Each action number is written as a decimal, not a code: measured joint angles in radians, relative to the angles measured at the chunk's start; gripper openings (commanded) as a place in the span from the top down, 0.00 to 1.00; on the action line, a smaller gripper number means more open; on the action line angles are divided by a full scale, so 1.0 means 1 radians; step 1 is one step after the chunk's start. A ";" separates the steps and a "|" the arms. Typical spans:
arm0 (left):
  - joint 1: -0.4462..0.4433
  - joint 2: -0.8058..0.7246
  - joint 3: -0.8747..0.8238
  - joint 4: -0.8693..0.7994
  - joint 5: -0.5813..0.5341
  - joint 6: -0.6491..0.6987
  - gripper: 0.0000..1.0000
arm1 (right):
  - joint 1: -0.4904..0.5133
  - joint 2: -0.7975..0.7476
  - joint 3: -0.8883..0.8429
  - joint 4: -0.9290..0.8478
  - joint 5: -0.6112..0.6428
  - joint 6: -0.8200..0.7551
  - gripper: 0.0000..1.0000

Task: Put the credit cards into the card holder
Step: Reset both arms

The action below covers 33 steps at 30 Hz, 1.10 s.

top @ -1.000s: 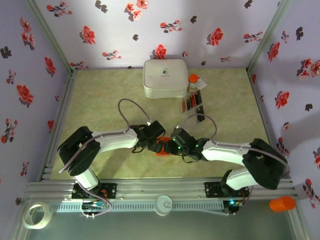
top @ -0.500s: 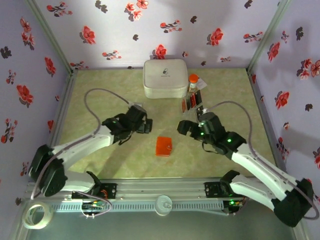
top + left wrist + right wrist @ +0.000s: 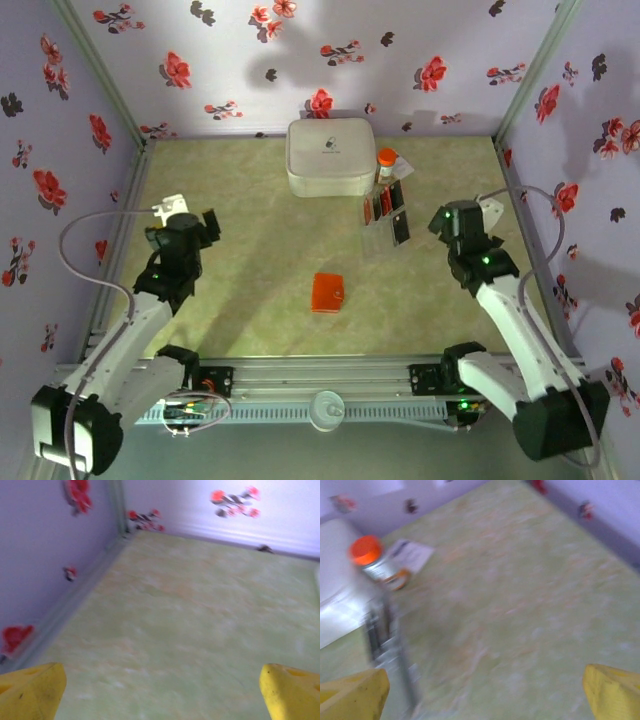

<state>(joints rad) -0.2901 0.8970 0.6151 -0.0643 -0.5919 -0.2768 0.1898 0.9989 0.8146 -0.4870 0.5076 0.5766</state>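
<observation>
Top external view: my left gripper hangs at the left of the frame over the pale green marbled table. My right gripper hangs at the right. The flat, squarish, bright orange card holder lies closed on the table just below centre, between my arms and well apart from both. The thin red and black credit cards stand right of centre in what looks like a clear plastic stand. They are just beside a small bottle with an orange cap and near a large white rounded case at upper centre. The case lid bears a small dark mark, too small to read.

Left wrist view: my yellow fingertips sit in the bottom corners, spread wide, with bare table between them. Lilac walls with red flowers meet at upper left.

Right wrist view: this picture is blurred. My yellow fingertips sit in the bottom corners, spread wide and gripping nothing. The bottle stands at upper left, and I cannot read its label. The white case is at the left edge and the stand is smeared at lower left.
</observation>
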 measured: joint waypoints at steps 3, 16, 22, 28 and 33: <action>0.074 0.042 -0.028 0.081 0.002 0.065 0.00 | -0.080 0.103 -0.002 0.067 0.026 -0.017 0.01; 0.161 0.398 -0.224 0.547 0.067 0.177 0.00 | -0.145 0.351 -0.174 0.530 0.156 -0.237 0.01; 0.163 0.514 -0.254 0.783 0.116 0.229 0.00 | -0.145 0.425 -0.318 0.842 0.055 -0.317 0.01; 0.185 0.598 -0.250 0.888 0.194 0.258 0.00 | -0.149 0.502 -0.387 1.102 -0.088 -0.395 0.01; 0.232 0.639 -0.244 0.944 0.262 0.257 0.00 | -0.158 0.559 -0.455 1.348 -0.174 -0.424 0.01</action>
<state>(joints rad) -0.0586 1.5356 0.3710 0.8795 -0.3298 -0.0193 0.0319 1.5581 0.3592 0.8608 0.3332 0.1528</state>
